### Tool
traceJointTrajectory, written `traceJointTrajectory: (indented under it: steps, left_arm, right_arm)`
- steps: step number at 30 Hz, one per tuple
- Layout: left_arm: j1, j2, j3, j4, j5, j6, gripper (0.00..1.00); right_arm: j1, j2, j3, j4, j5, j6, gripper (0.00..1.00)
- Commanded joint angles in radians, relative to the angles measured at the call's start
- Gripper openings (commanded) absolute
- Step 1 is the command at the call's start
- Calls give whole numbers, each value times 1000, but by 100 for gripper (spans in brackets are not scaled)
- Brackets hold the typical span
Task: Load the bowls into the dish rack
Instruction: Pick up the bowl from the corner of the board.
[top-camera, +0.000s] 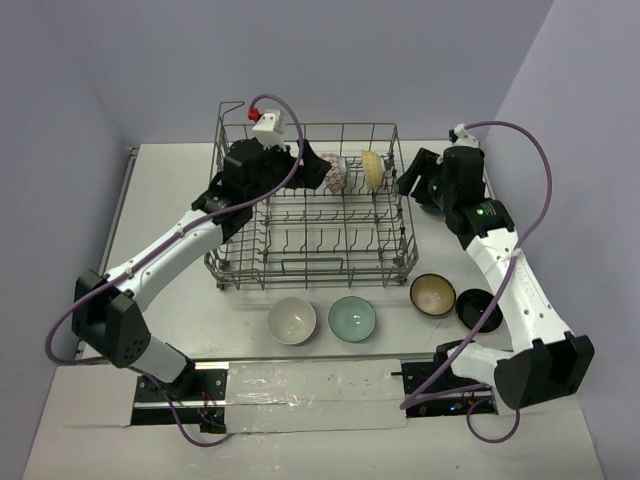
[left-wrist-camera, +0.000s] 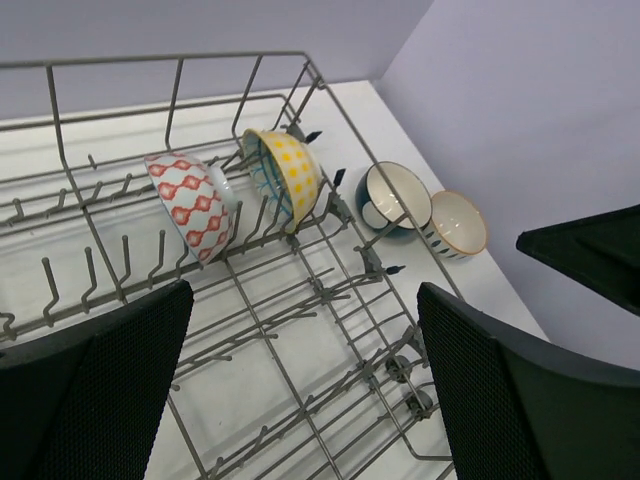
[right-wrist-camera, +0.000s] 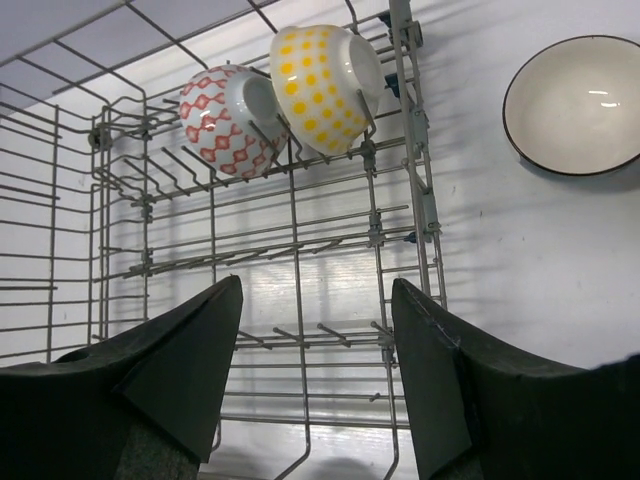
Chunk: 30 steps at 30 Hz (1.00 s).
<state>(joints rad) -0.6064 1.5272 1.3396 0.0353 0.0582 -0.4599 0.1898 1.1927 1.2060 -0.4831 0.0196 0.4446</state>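
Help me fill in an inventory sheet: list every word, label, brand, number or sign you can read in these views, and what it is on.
None: no readable text shows in any view. The red-patterned bowl and the yellow-dotted bowl in the dish rack carry only decoration, no lettering.

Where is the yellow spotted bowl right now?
In the top view the yellow bowl stands on edge in the far right corner of the rack, with the red-patterned bowl just to its left.
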Motion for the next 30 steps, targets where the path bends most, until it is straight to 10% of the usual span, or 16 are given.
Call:
traceJointTrajectory:
  steps: [1,7,24,30]
  left_arm:
    - [-22,-53,-83,116,-12,47,99]
    - [-153,-139,-171,118,-167,187,99]
    - [-279,-294,-349,74,-52,250,99]
    - [-286,-318,-378,46,-52,234,99]
  right_arm:
    - [8,-57,-32,37,11,-1,68]
    - [17,-153,-98,61,-15,-12,67]
    - [137,-231,-181,37,-93,-66,61]
    - [145,-220,-213,70,81,-1,61]
